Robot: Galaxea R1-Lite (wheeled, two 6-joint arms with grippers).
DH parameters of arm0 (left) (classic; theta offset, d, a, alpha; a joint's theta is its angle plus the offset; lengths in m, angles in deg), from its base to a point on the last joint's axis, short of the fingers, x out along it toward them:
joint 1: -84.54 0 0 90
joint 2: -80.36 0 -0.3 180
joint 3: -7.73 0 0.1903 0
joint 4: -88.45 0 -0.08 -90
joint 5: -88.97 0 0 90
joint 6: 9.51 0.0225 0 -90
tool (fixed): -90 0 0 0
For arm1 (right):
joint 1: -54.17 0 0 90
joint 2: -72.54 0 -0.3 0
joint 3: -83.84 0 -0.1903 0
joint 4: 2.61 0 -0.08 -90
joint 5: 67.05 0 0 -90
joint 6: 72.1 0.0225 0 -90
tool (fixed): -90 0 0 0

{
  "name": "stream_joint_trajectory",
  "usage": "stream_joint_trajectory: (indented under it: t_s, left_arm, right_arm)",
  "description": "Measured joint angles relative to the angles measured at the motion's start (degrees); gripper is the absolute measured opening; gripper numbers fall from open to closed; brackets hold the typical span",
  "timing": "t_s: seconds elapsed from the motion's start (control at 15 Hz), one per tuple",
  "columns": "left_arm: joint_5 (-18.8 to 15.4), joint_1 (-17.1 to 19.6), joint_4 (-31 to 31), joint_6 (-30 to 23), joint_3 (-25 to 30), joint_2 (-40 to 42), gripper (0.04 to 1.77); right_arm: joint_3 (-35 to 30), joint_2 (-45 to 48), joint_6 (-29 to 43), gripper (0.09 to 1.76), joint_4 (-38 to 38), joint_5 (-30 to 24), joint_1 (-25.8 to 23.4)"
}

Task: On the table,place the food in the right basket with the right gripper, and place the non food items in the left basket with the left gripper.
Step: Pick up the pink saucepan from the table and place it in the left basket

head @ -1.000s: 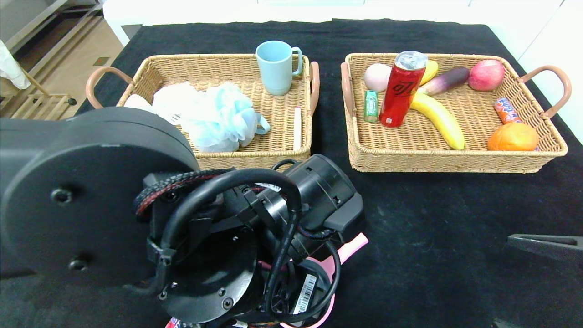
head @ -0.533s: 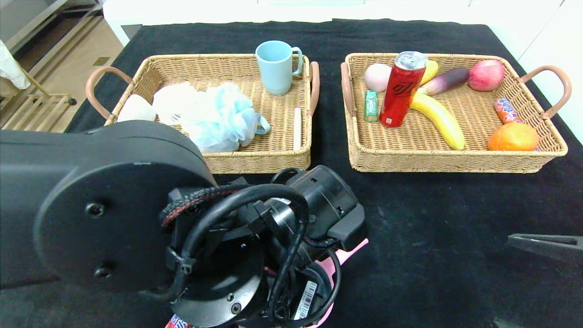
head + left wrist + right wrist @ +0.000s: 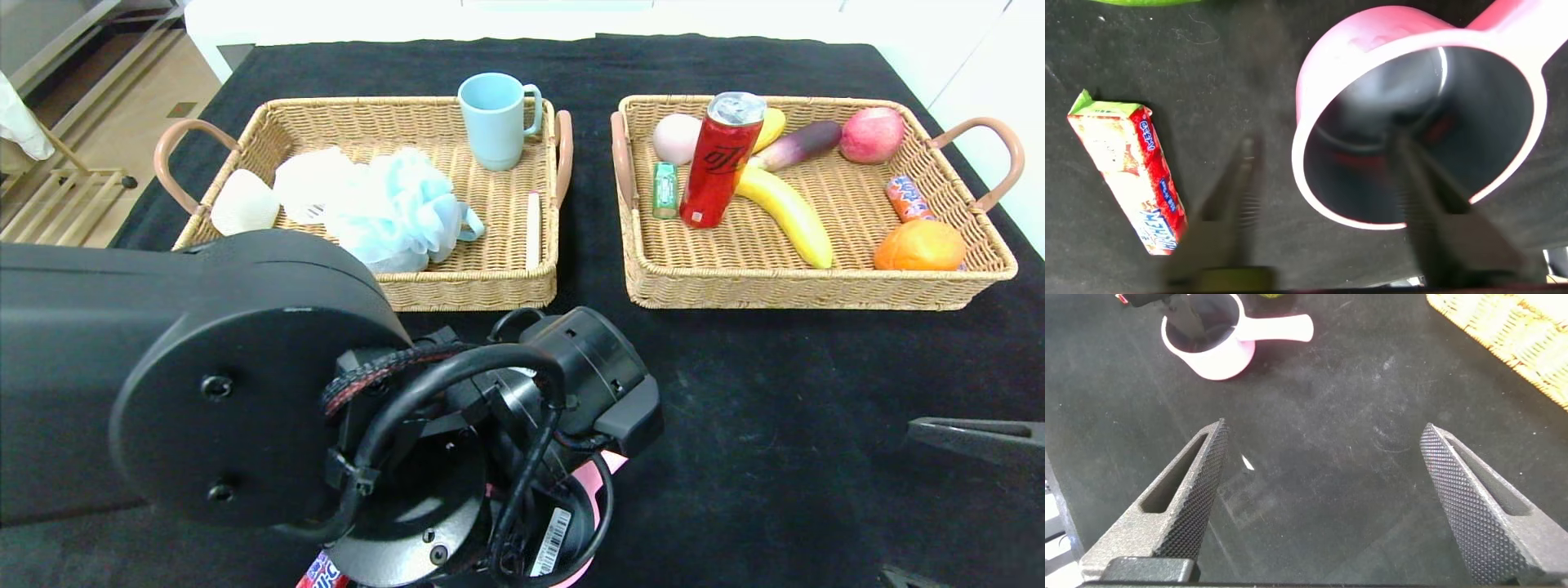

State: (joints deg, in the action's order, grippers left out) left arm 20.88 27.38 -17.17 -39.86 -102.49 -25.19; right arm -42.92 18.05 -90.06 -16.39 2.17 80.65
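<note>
A pink handled cup (image 3: 1316, 98) stands on the black table; in the head view only a sliver of the cup (image 3: 602, 478) shows under my left arm. My left gripper (image 3: 1323, 143) is down over it, one finger outside the rim and the other inside the bowl, both still apart from the wall. A red snack packet (image 3: 1127, 180) lies beside it, just outside the jaws. The left basket (image 3: 465, 287) and right basket (image 3: 816, 296) stand at the back. My right gripper (image 3: 1324, 429) hovers open over bare cloth at the near right, with the cup (image 3: 1208, 351) farther off.
The left basket holds a blue mug (image 3: 494, 118), a blue bath puff (image 3: 400, 208) and white items. The right basket holds a red can (image 3: 718, 159), banana (image 3: 784, 211), orange (image 3: 918, 245) and other food. A green object's edge (image 3: 1143, 2) shows near the packet.
My left arm has come down and nearer over the pink cup, hiding more of its handle. Its fingers have begun drawing together around the rim. The right arm has not moved.
</note>
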Motion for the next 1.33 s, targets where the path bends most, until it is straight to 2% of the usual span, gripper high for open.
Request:
stream_joint_trajectory:
  t_s: [0.13,0.2,0.27,1.0,1.33]
  left_arm:
    - [-0.02,0.05,0.0,-0.02,0.0,-0.07,0.79]
    - [-0.06,0.05,0.02,-0.02,0.07,-0.13,0.55]
    - [-0.16,0.06,0.0,0.02,0.07,-0.16,0.14]
    - [0.24,0.13,-2.36,-0.11,0.9,-0.16,0.15]
    - [-0.05,-0.26,-2.21,0.16,1.05,2.51,0.15]
  right_arm:
    - [0.0,-0.16,-0.02,1.71,0.0,0.01,-0.05]
    - [0.0,-0.2,-0.02,1.71,-0.01,0.01,-0.05]
    - [0.0,-0.24,-0.02,1.71,-0.01,0.01,-0.05]
    - [-0.09,-0.22,-0.02,1.71,0.0,0.01,-0.05]
    - [0.13,0.3,0.13,1.71,-0.01,0.04,-0.05]
